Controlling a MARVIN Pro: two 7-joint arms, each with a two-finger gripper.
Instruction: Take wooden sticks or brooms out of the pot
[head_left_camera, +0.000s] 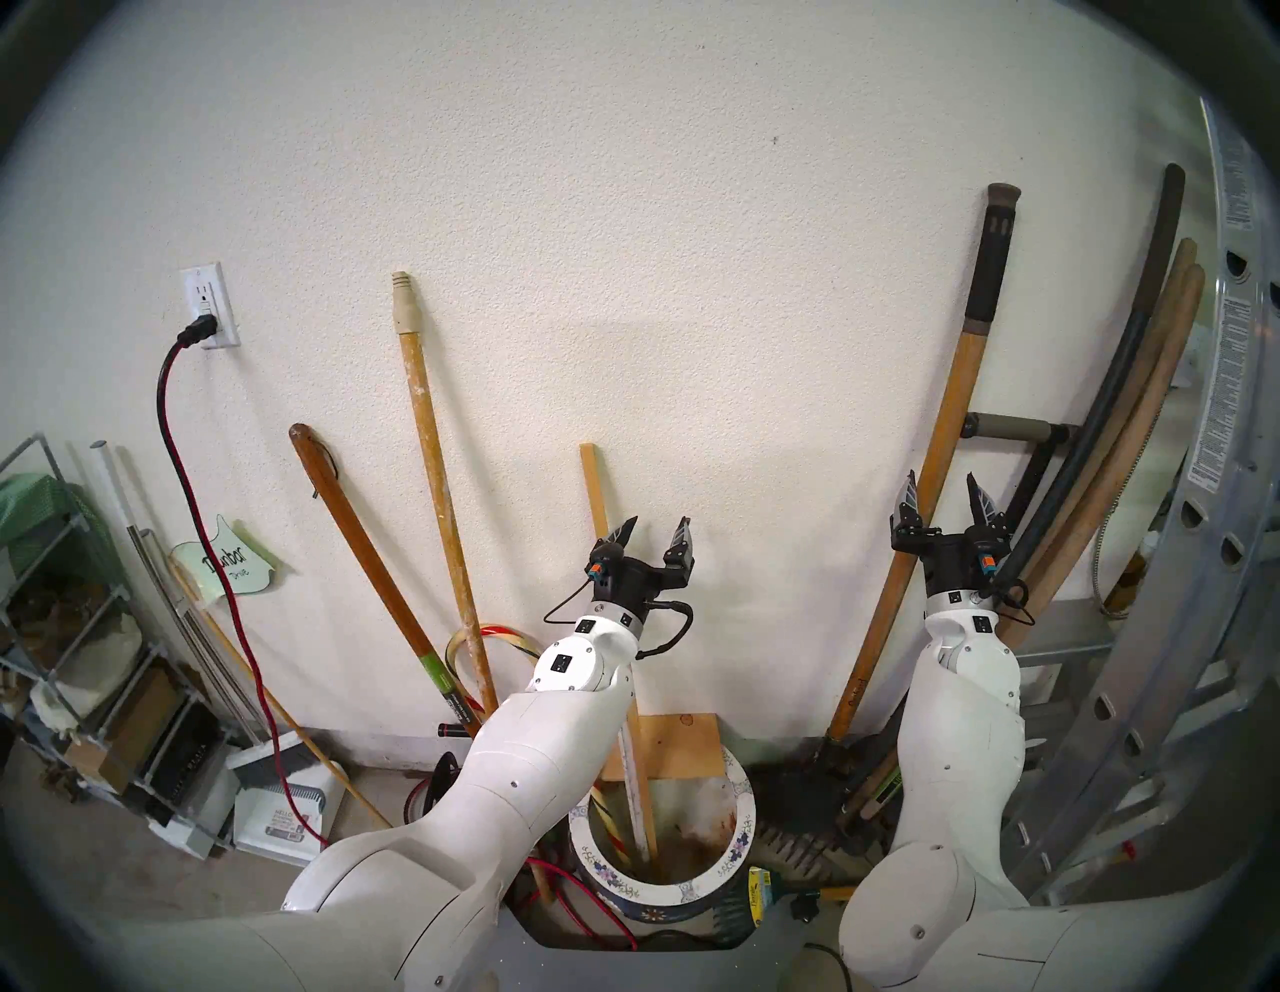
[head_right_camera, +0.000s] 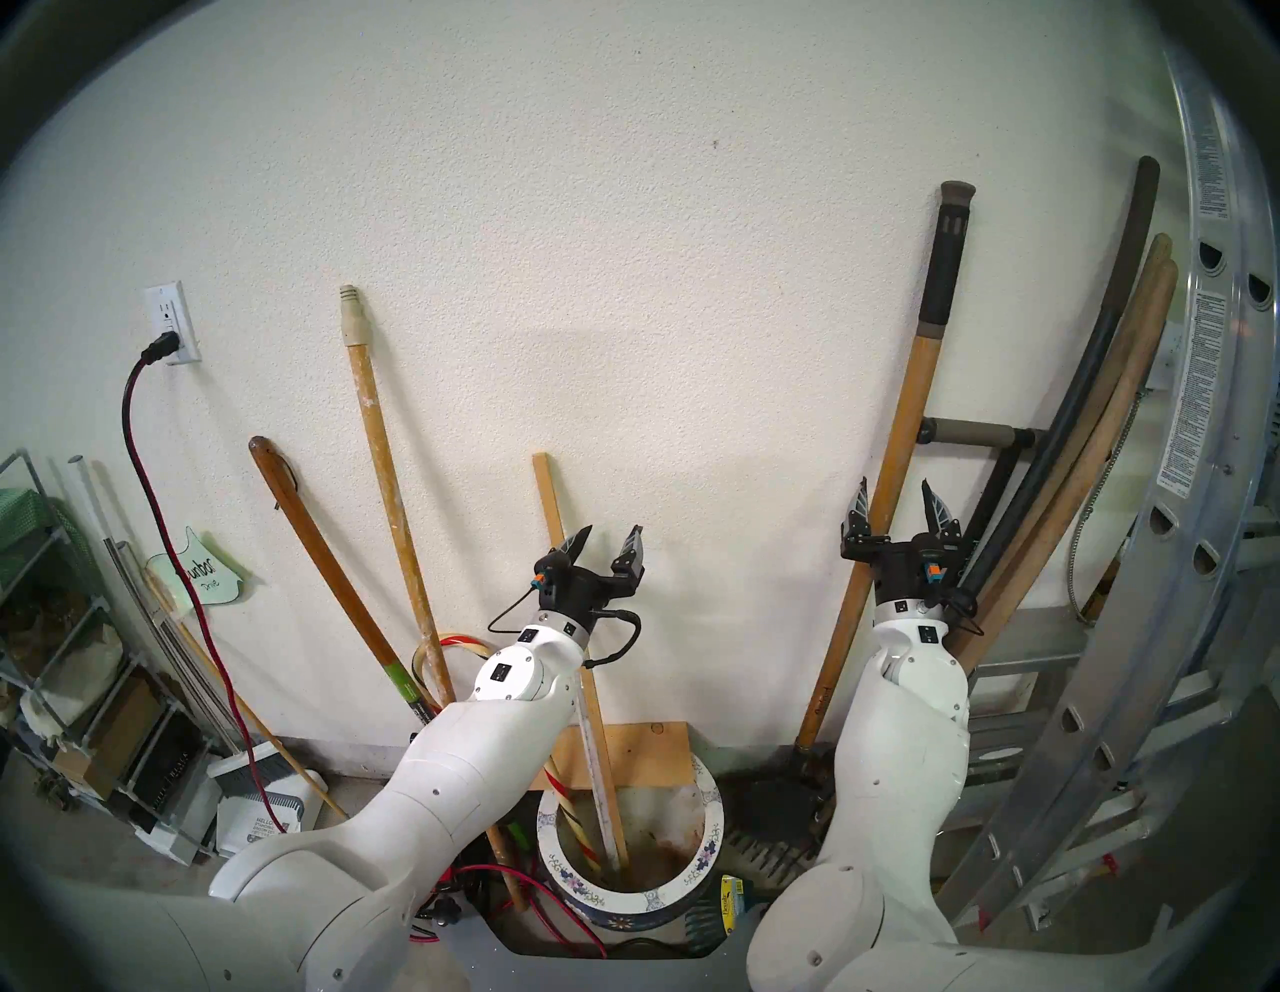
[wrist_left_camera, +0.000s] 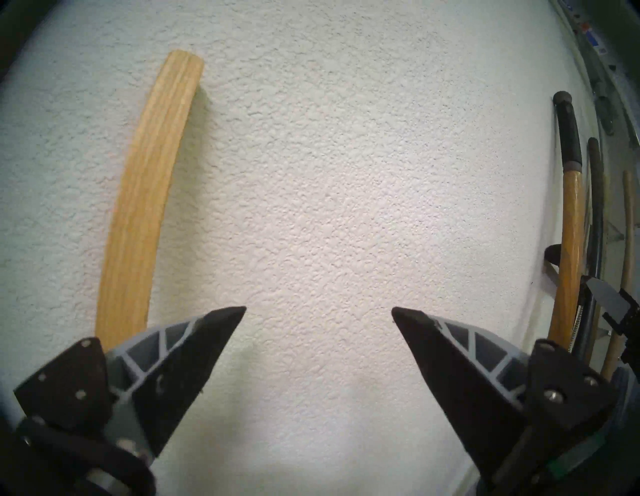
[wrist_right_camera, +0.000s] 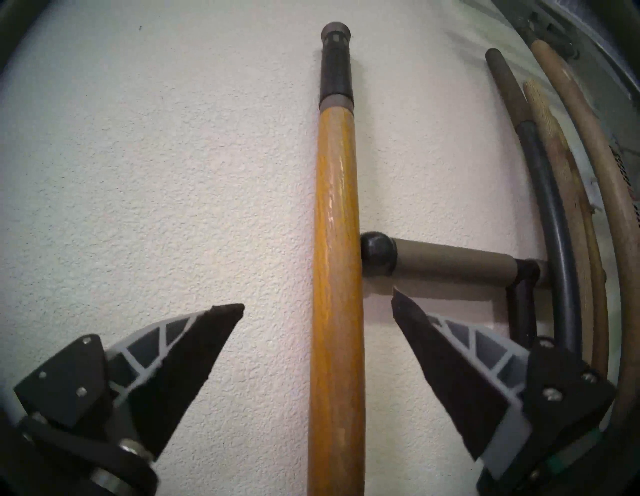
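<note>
Here thin stick in pot; ladder crowds right hand

Soft even indoor light, faint shadows on the wall, fisheye bending, dark vignetted rim

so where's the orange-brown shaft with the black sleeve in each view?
Head left: orange-brown shaft right of centre, leaning on the wall.
Head right: same, right of centre.
Left wrist: far right edge.
Right wrist: centre, between the open right gripper fingers, untouched.
Shared landmark: its black sleeve.
</note>
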